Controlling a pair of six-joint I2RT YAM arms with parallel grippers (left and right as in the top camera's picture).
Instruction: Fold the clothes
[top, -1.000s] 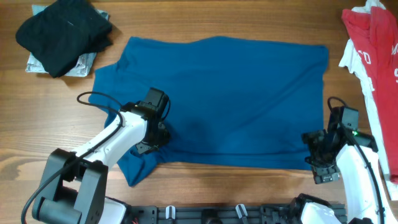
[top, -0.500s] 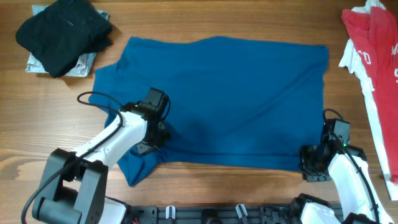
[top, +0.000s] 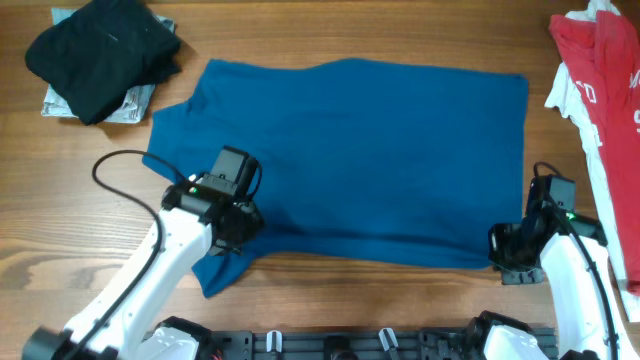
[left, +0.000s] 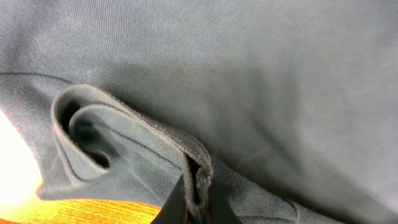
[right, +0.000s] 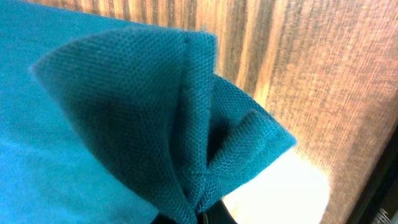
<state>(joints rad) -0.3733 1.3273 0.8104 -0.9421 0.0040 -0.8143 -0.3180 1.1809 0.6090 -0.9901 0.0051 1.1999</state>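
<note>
The royal-blue shirt (top: 360, 160) lies spread flat across the middle of the table. My left gripper (top: 238, 218) sits at its near-left part, close to the sleeve, shut on a pinched ridge of the shirt's fabric (left: 194, 177). At the near-right corner my right gripper (top: 503, 258) is shut on the shirt's hem corner (right: 199, 168), which bunches up into a raised fold between the jaws.
A black garment (top: 103, 52) sits on a folded grey cloth (top: 57, 100) at the far left. A red-and-white garment (top: 598, 90) lies along the right edge. Bare wood (top: 60, 210) shows to the left and near side of the shirt.
The right gripper closed on the shirt's near-right corner. The left arm rose a little, its jaws gripping the fabric fold.
</note>
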